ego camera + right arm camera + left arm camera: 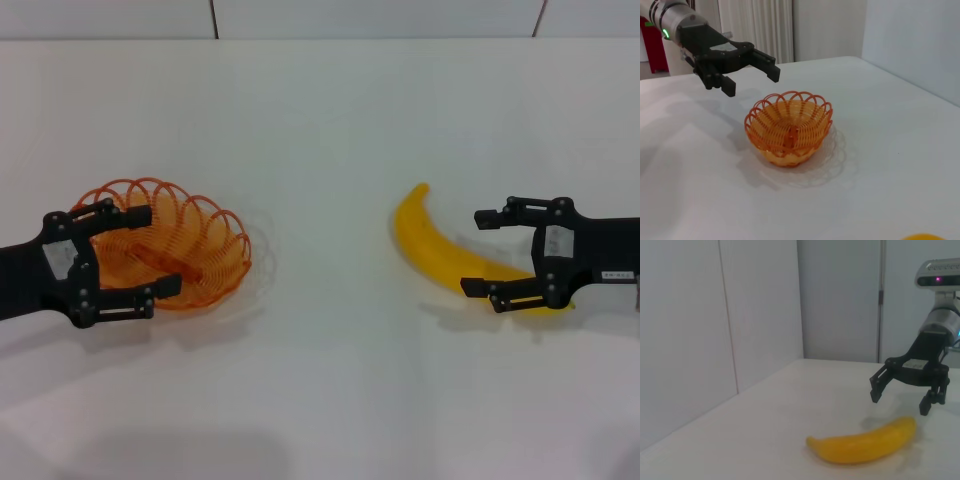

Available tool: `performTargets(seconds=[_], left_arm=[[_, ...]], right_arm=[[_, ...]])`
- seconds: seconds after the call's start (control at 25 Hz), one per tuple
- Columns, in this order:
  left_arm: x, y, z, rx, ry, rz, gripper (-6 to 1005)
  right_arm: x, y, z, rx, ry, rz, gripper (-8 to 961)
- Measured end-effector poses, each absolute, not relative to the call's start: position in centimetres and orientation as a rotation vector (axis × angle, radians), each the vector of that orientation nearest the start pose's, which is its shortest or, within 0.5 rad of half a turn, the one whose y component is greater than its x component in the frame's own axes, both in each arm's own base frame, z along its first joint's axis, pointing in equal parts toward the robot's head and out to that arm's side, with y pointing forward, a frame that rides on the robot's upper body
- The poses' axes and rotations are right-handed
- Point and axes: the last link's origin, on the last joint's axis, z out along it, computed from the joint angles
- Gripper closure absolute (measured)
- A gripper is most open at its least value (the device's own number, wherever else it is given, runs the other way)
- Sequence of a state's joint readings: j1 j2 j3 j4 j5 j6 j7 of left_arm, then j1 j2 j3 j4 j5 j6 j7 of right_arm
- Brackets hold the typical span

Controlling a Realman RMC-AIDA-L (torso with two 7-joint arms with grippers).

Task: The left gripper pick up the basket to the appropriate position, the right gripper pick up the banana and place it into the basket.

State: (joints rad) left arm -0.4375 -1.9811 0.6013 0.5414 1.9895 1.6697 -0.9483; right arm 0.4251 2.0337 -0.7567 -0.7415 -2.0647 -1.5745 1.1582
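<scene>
The banana [445, 250] lies on the white bench [330, 130] toward its right edge, bright yellow and smooth, curved, its long axis running from a pointed tip turned toward the bench's middle and far edge out to the end nearest the right edge. The right pincer [478, 252] is open above that outer end, one finger on the far side of the fruit and one over its near side, so the banana's length runs roughly along the pincer's reach rather than across it; in the left wrist view the right pincer hangs just above the banana's end without touching. I judge the next move needs a descent, and probably a shift toward the fruit's thicker middle, before the fingers close. The basket [175, 245], orange looped wire with a scalloped rim, see-through and empty, sits toward the bench's left edge, well apart from the banana. The left pincer [155, 250] is open at the basket's outer side, its fingers straddling the rim in the head view; the right wrist view shows it poised above and just beside the rim, not yet gripping. Each arm is nearest its own object.
</scene>
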Motion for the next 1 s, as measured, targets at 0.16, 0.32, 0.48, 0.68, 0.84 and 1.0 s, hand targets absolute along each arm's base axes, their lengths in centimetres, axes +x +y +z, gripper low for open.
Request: performTargets(seconds=[0.16, 0.32, 0.48, 0.68, 0.84, 1.0], left_arm=[[-30.7, 29.5, 2.7, -2.686, -0.231, -0.67, 92], [-30.6, 29.5, 2.6, -2.685, -0.232, -0.672, 92], [-30.7, 29.5, 2.6, -2.684, -0.235, -0.672, 92], [-30.5, 30.2, 3.4, -2.64, -0.303, -0.705, 91], [-30.2, 31.5, 5.6, -2.587, -0.448, -0.707, 91], [-30.0, 32.2, 6.8, -2.564, -0.484, -0.654, 91]], right_arm=[[29.9, 30.6, 1.6, -2.798, 0.317, 0.433, 64], [29.8, 30.7, 1.6, -2.799, 0.316, 0.434, 64], [29.9, 30.7, 1.6, -2.795, 0.319, 0.437, 64], [29.8, 30.7, 1.6, -2.794, 0.319, 0.438, 64], [29.8, 30.7, 1.7, -2.793, 0.319, 0.439, 64], [29.8, 30.7, 1.7, -2.793, 0.319, 0.439, 64]])
